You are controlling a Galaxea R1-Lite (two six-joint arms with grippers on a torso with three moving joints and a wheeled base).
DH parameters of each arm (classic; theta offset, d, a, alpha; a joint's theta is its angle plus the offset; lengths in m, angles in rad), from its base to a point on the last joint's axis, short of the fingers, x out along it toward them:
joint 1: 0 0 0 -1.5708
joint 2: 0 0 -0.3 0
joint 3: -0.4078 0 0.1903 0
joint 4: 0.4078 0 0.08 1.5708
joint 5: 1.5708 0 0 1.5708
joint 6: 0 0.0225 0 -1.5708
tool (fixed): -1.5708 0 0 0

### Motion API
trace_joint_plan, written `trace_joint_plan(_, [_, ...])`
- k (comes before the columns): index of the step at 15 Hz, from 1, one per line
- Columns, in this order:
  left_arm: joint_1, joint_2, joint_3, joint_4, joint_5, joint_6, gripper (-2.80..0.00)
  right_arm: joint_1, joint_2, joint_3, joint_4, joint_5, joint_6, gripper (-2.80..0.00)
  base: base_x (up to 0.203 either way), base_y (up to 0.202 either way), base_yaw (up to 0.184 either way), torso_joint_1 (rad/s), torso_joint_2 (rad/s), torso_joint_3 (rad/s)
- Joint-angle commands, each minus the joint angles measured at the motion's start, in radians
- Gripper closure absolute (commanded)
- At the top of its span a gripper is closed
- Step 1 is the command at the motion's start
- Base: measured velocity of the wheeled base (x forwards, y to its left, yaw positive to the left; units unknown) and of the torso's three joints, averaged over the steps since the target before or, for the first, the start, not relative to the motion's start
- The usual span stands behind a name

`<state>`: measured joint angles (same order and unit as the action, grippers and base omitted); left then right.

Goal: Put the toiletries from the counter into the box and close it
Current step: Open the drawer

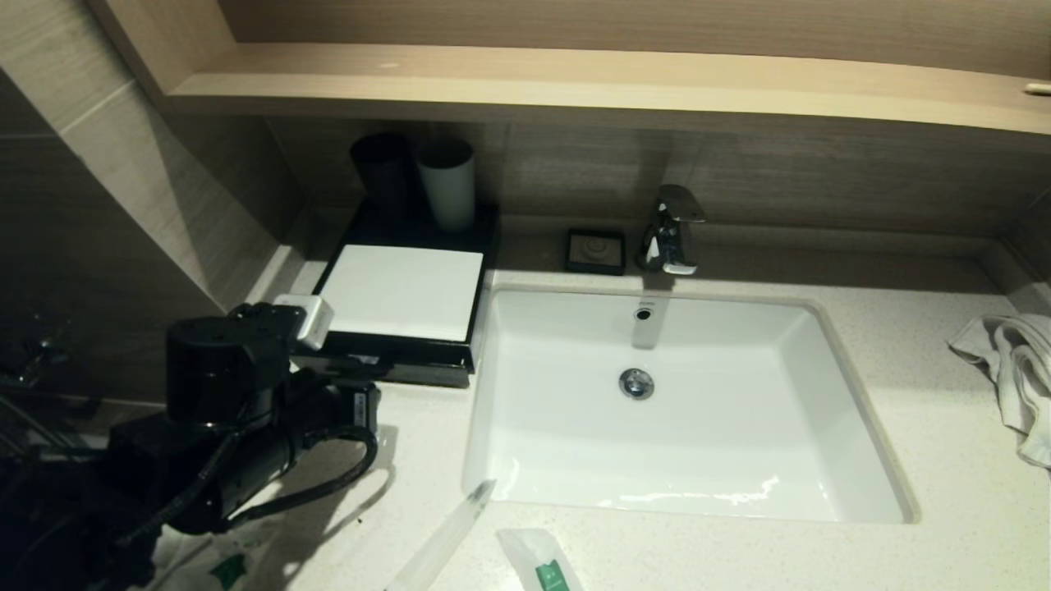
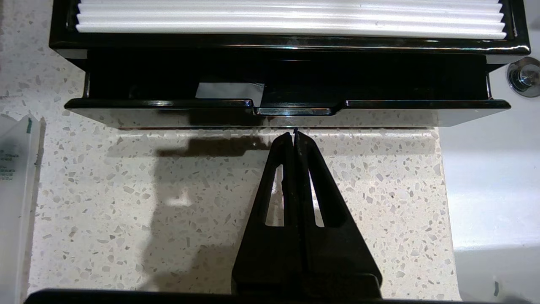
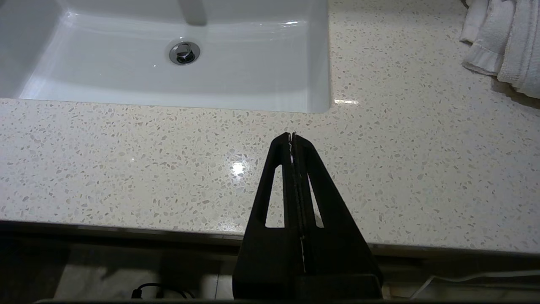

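The left arm [image 1: 238,410] hides the box's [image 1: 402,291] drawer front; sachets [image 1: 546,566] cut off.

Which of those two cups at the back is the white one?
The white cup, on the right of the black cup, nearer the faucet.

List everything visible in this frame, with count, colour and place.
box: 1, black with white top, left of sink, drawer pulled out
cups: 2, black and white, behind box
soap dish: 1, black, beside faucet
faucet: 1, chrome, behind sink
sink: 1, white, centre
towel: 1, white, right counter
toiletries: three seen, clear with green labels, front counter
shelf: 1, wooden, above
left tool: shut, just before drawer front
right tool: shut, over front counter edge
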<state>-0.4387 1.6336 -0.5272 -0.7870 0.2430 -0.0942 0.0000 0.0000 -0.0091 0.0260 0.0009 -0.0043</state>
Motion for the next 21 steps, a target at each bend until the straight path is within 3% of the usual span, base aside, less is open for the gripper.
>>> trace_joint_plan(1, [-0.009, 0.014, -0.011, -0.003, 0.005, -0.017, 0.00, 0.000, 0.000, 0.000, 0.000, 0.000, 0.000, 0.00, 0.000, 0.000, 0.000, 0.000, 0.00, 0.000])
trace_joint_plan(21, [-0.008, 0.068, -0.069, -0.005, 0.029, -0.027, 0.00, 0.000, 0.000, 0.000, 0.000, 0.000, 0.000, 0.00, 0.000, 0.000, 0.000, 0.000, 0.00, 0.000])
